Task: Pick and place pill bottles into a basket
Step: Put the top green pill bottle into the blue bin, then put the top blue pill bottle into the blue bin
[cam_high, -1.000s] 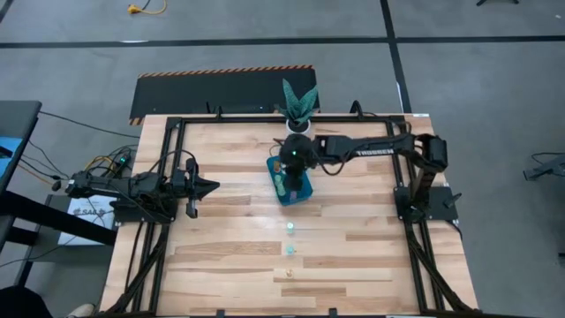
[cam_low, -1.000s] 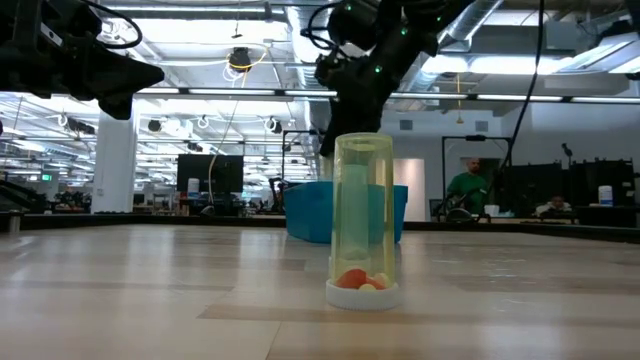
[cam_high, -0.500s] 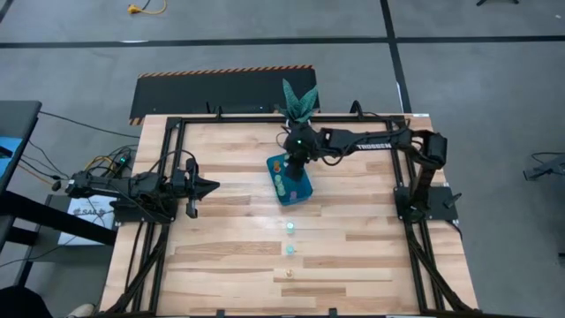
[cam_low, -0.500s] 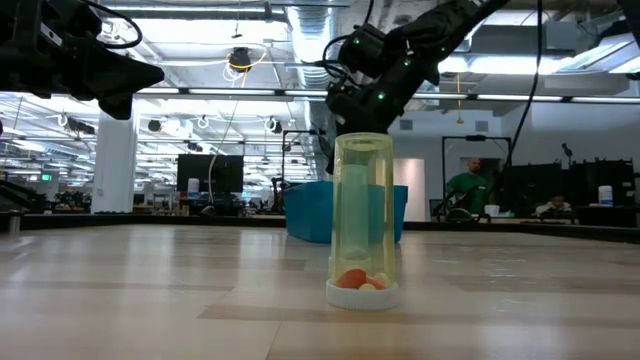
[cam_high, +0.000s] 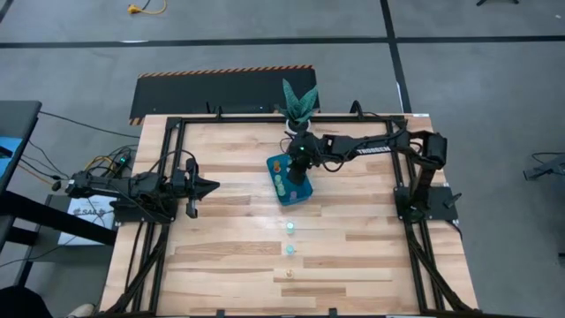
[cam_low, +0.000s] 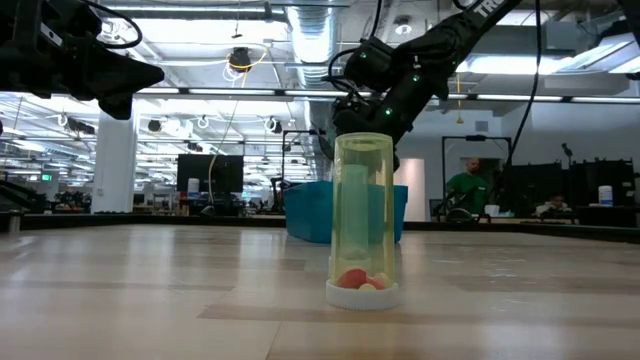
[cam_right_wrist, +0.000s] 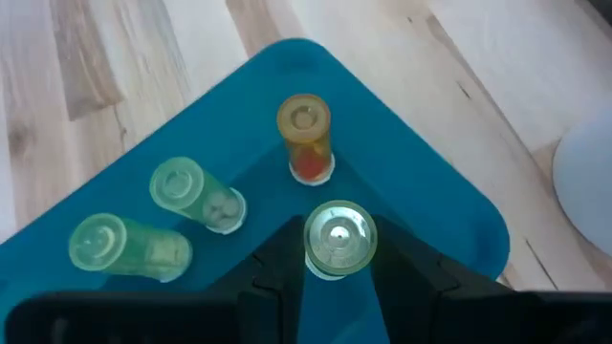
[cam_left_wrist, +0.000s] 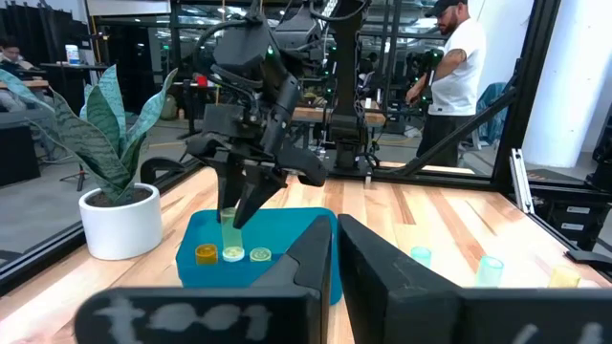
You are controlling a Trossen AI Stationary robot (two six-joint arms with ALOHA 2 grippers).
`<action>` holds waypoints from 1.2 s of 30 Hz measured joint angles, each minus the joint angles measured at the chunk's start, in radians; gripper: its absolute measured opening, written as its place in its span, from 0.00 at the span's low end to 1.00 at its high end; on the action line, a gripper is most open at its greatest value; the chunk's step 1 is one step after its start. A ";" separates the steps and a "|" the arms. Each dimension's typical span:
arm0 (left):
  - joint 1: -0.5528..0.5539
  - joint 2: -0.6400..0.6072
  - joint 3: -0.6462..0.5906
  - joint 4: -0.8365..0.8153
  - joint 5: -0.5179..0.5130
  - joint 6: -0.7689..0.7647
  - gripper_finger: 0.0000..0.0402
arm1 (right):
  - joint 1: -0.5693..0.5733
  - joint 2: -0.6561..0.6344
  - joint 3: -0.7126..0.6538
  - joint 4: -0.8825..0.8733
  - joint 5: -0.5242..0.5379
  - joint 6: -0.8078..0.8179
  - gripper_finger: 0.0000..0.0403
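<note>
The right gripper (cam_right_wrist: 339, 250) hangs over the small teal-blue plastic basket (cam_high: 290, 180), and its fingers (cam_right_wrist: 277, 263) are clamped on a pale green see-through pill bottle (cam_right_wrist: 339, 237), held upright just above the basket floor. Four more bottles stand inside the basket: an orange bottle (cam_right_wrist: 304, 137) near one corner, two light green bottles (cam_right_wrist: 196, 194) next to it and a pinkish-purple one near the near end. The white pot with a spiky green plant (cam_left_wrist: 120, 218) stands just beside the basket, at its far side.

Out on the wooden surface (cam_high: 229, 238), well apart from the basket on its near side, three tiny bottles sit in a row: a green one (cam_high: 290, 227), a teal one (cam_high: 290, 250) and a yellowish one (cam_high: 289, 274). In the low view, the tall yellow-green bottle (cam_low: 363, 220) stands in front of the basket and hides its middle.

The left gripper (cam_high: 212, 185) waits well away from the basket, over the surface edge, with its fingers close together and nothing in them. A person (cam_left_wrist: 459, 81) in a white shirt stands beyond the surface.
</note>
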 joint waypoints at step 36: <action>0.000 0.000 0.000 0.000 0.000 0.000 0.02 | -0.006 -0.022 0.046 -0.037 0.027 -0.011 0.49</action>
